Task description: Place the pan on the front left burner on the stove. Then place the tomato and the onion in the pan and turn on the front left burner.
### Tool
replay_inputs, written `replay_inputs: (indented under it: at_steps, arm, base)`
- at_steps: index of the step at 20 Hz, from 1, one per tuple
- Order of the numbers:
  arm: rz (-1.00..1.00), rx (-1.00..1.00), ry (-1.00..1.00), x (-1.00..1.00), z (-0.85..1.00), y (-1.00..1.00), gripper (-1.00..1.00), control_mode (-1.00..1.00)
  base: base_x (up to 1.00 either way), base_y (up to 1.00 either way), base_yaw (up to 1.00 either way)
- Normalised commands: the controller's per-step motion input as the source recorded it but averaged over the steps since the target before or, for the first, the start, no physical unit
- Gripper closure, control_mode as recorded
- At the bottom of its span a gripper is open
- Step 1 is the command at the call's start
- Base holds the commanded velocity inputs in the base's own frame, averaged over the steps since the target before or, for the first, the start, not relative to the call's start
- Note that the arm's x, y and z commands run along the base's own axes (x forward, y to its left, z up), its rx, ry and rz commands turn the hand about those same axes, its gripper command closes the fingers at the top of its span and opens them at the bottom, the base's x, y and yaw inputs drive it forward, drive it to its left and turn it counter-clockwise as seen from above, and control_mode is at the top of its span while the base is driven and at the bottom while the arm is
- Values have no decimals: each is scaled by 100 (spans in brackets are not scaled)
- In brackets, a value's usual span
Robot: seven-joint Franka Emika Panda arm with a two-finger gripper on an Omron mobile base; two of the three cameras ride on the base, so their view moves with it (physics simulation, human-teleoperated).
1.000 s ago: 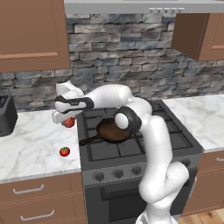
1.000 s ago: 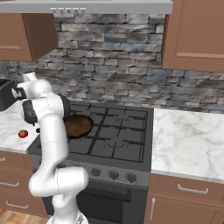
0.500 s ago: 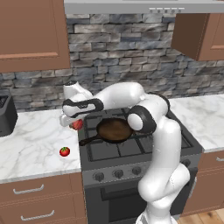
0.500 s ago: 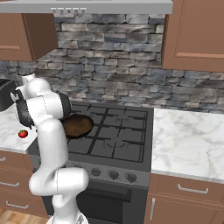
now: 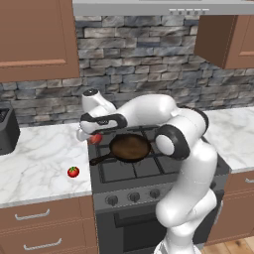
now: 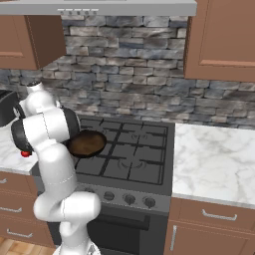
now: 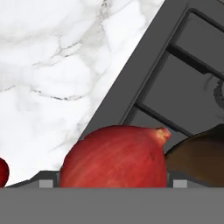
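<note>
Carrying the onion point(image 5: 95, 138), the tool point(image 5: 92, 137) is clamped on it above the desk's point(image 5: 34, 158) edge beside the stove point(image 5: 149, 171), short of the pan point(image 5: 130, 148) on the front left burner. Tomato point(image 5: 73, 171) waits on the desk.

Clearance at stove's left edge

Pan point(image 5: 130, 148) fills the front left burner point(image 5: 117, 168); its handle point(image 5: 100, 159) juts toward open marble counter point(image 5: 39, 149), where a tomato point(image 5: 73, 172) sits.

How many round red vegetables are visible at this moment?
2. The onion is held in the pincer above the stove's left edge, beside the pan. The tomato lies on the marble counter left of the stove.
</note>
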Motion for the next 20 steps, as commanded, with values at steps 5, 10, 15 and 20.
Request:
replay_inputs:
  at_steps: [5,10,15,20]
  arm:
    - [0,0,-1,0,30,-35,100,-100]
    - [0,0,0,-3,25,-36,100,-100]
    - [0,0,0,-2,10,-38,100,-100]
    - [-2,0,0,0,0,-46,100,-100]
  base:
    - [0,0,0]
    - [0,0,0]
    - [0,0,0]
    - [0,0,0]
